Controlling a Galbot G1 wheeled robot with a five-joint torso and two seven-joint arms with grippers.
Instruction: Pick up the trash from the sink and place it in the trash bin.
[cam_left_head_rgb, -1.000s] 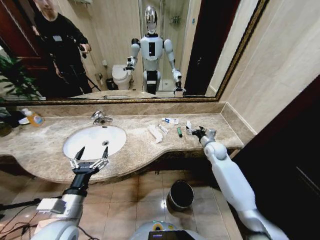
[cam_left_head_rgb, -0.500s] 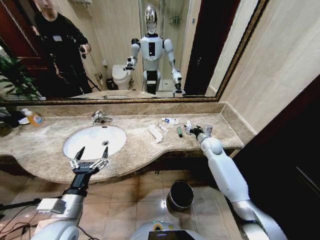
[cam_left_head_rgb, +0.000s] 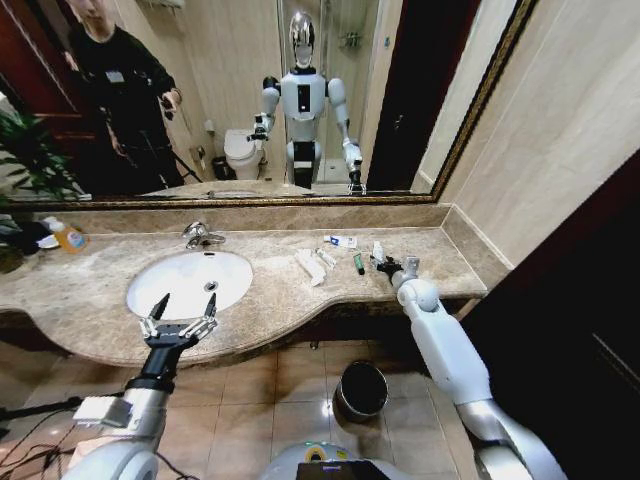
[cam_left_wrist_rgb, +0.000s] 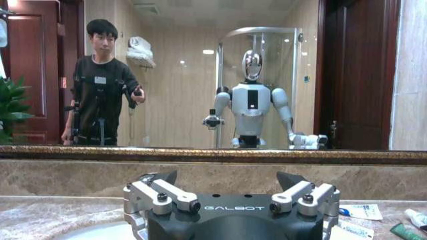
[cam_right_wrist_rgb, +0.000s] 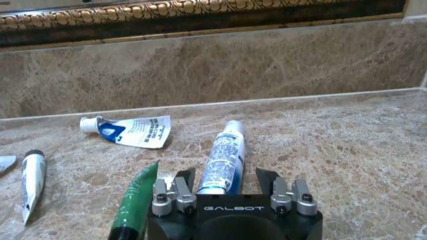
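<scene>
Right gripper (cam_right_wrist_rgb: 227, 181) spread around small white bottle (cam_right_wrist_rgb: 223, 156), green-black mini tube (cam_right_wrist_rgb: 134, 201) alongside, left gripper (cam_left_head_rgb: 180, 309) splayed over sink (cam_left_head_rgb: 150, 285) rim

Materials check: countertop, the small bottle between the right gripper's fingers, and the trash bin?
Countertop: polished beige-brown marble or marble-look stone, veined and mottled, with a soft sheen.
Small bottle, lying between the open right gripper's fingers: likely soft plastic, white with blue print, glossy highlights.
Trash bin: black body, shiny metallic-looking rim; whether metal or plastic is unclear.
</scene>
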